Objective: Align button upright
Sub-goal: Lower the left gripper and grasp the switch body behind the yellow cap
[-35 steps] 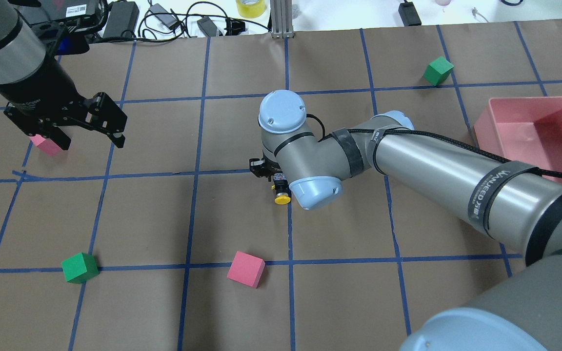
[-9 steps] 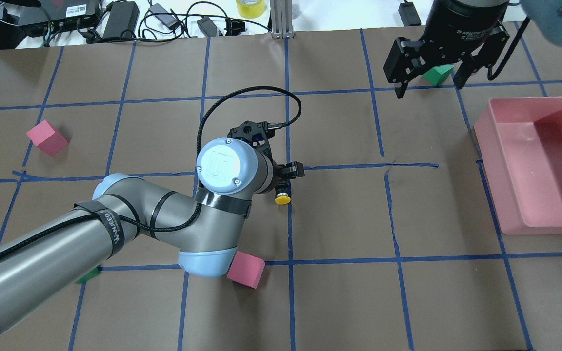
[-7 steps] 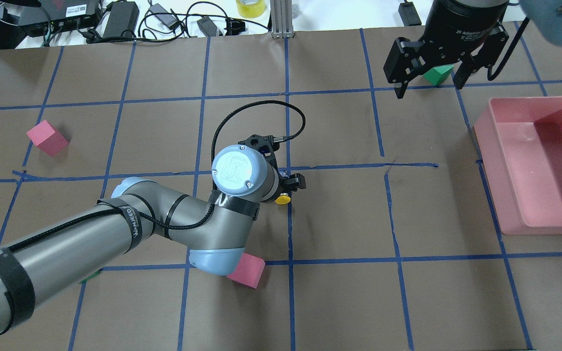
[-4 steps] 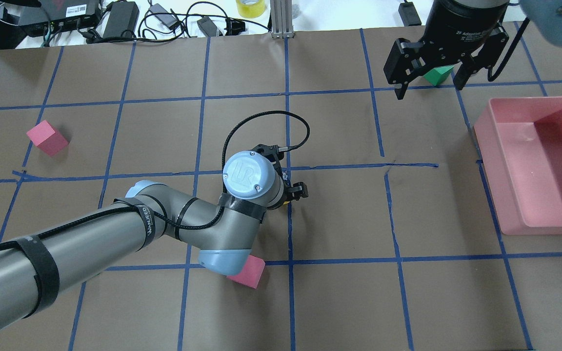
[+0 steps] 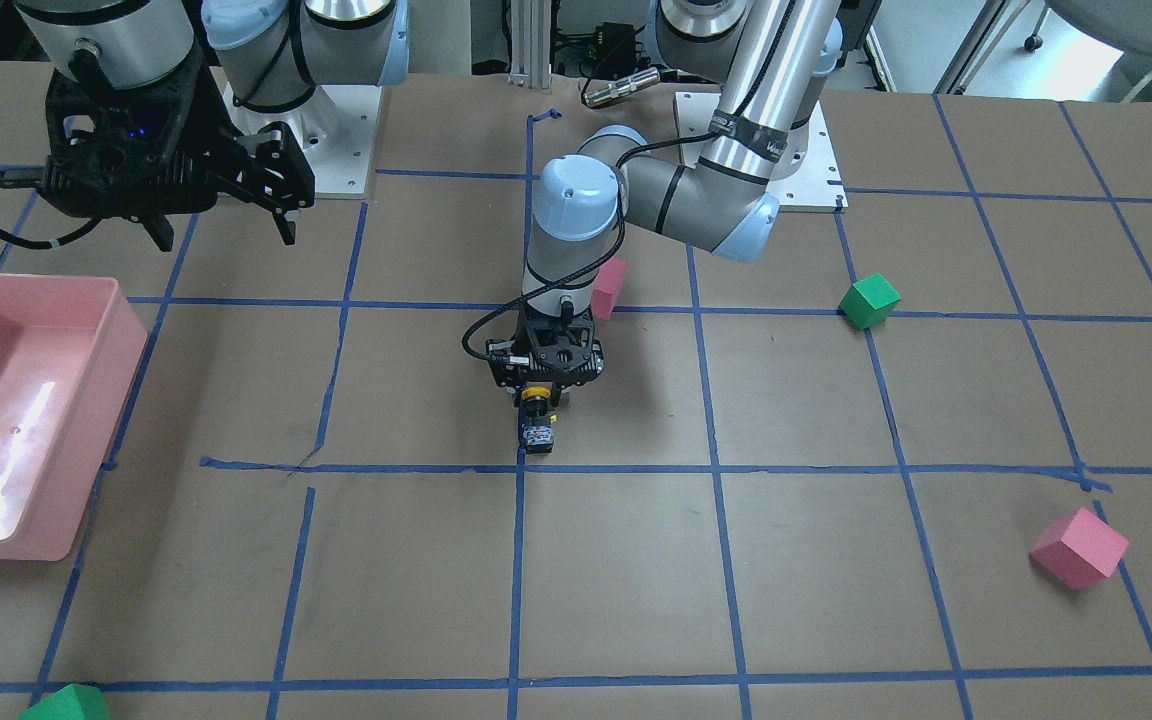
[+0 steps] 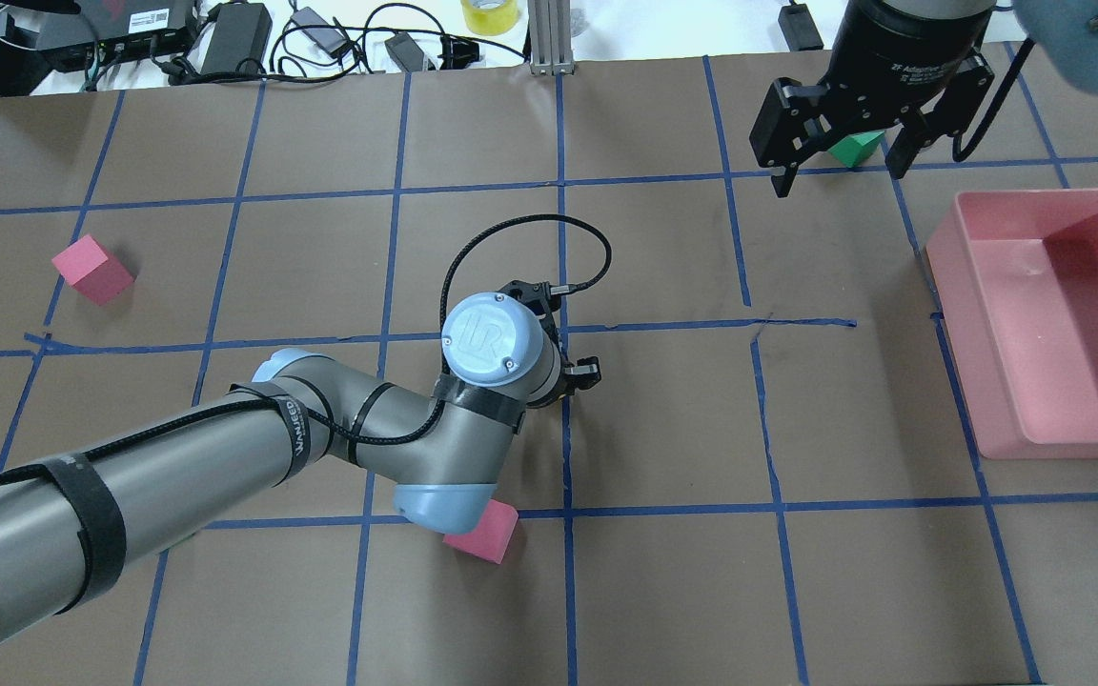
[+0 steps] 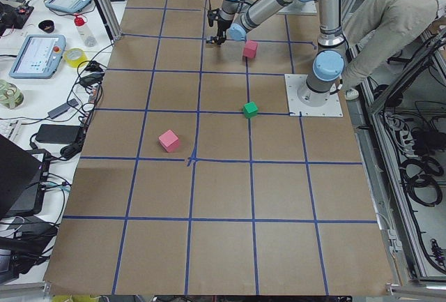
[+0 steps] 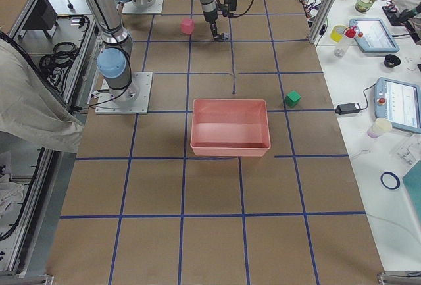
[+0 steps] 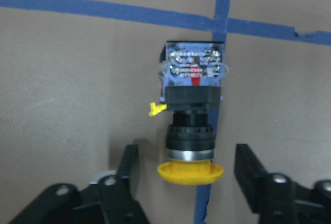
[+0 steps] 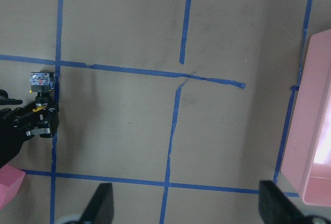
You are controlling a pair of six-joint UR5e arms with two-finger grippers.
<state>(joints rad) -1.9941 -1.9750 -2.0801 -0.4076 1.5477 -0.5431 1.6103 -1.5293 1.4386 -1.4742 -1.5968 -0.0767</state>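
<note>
Tabletop (image 6: 663, 591) is covered in brown paper and gridded with blue tape (image 6: 568, 572). Along the upper edge of the overhead view we record a white bench (image 6: 663, 29) carrying power bricks (image 6: 234, 36) and a yellow tape roll (image 6: 490, 14), with an aluminium post (image 6: 549, 38) at its middle. Pale grey floor (image 5: 946, 45) shows in the upper right of the front-facing view. Lighting is even.

"UR" logo on the blue wrist cap (image 6: 492, 338) of the left arm (image 6: 177, 476). Black strap (image 6: 294, 431) on that arm has white print, looks like "WANJEED". Black body of the right claw (image 6: 838, 171): "2F Adaptive…", rest illegible. Barcode sticker (image 6: 153, 17) on the black box (image 6: 115, 30) at the back: unreadable.
</note>
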